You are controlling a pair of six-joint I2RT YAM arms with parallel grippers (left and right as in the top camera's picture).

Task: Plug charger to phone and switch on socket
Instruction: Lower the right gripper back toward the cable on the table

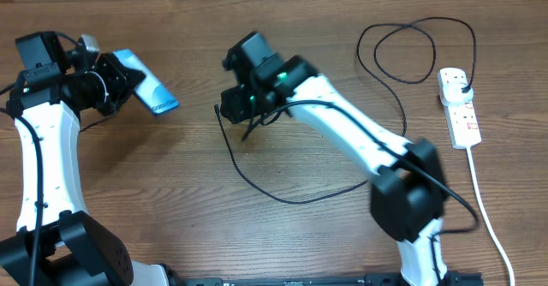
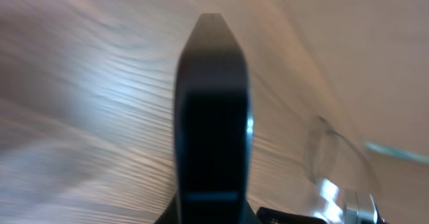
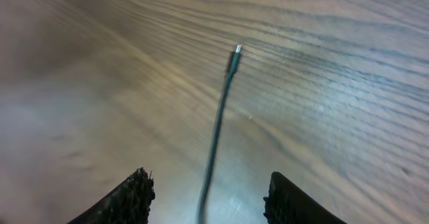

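Overhead, left gripper (image 1: 118,85): clenched on the phone (image 1: 147,84), which is tilted, at the far left of the table (image 1: 171,175).
Overhead, right gripper (image 1: 242,108): over the charger's (image 1: 291,199) free end, mid-table.
Overhead, charger: curls right to the socket (image 1: 460,108); its white plug head sits on the socket.
Left wrist, phone (image 2: 211,117): dark blurred edge up the middle.
Right wrist, right gripper (image 3: 211,178): released, fingers apart; the charger (image 3: 216,137) runs between them untouched, plug tip ahead on the wood.

surface: wooden table (image 1: 171,175) | lying on it: black charger (image 3: 216,130) cable, white socket (image 1: 462,115)
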